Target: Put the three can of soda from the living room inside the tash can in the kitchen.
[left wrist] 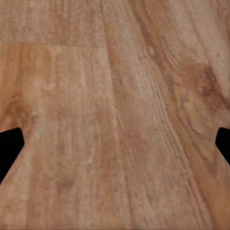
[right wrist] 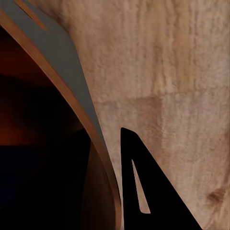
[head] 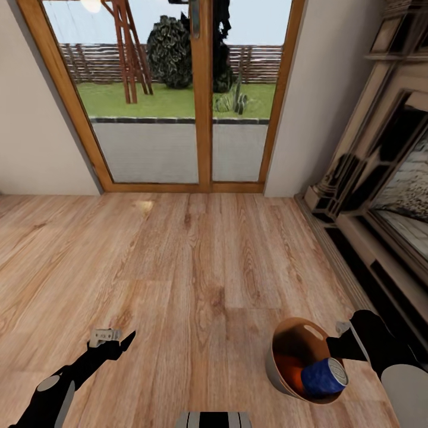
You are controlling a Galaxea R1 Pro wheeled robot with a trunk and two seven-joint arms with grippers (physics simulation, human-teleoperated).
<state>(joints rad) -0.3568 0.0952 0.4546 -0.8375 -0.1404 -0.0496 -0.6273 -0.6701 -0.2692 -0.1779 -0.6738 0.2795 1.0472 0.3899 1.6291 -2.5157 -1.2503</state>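
Trash can (head: 279, 374), grey outside and brown within, is seen held off the light wood plank floor (head: 196, 267) at the lower right of the head view, tilted so that its wide rim faces up and toward the camera. It is gripped at the rim by the right gripper (head: 340, 340): in the right wrist view one dark finger (right wrist: 143, 191) is seen lying just outside the wall (right wrist: 62, 62), so the fingers are judged to be clamped across the rim, the inner finger being hidden. A rim hold of this kind is judged to keep the mouth clear for dropping cans in while the bin is carried.

A dark blue soda can (head: 323, 376) with a grey top is shown lying on its side inside the bin, against the lower wall. An orange tint deeper inside may be a second can or only the brown lining; this cannot be told.

The left gripper (head: 116, 340) is held low over bare floor, its fingers (left wrist: 9, 146) spread wide apart and carrying nothing, presumably kept free for the next pickup.

Wood-framed glass doors (head: 202, 95) ahead and a carved fireplace (head: 380, 178) at the right mark the living room; the kitchen is judged yet to be reached.
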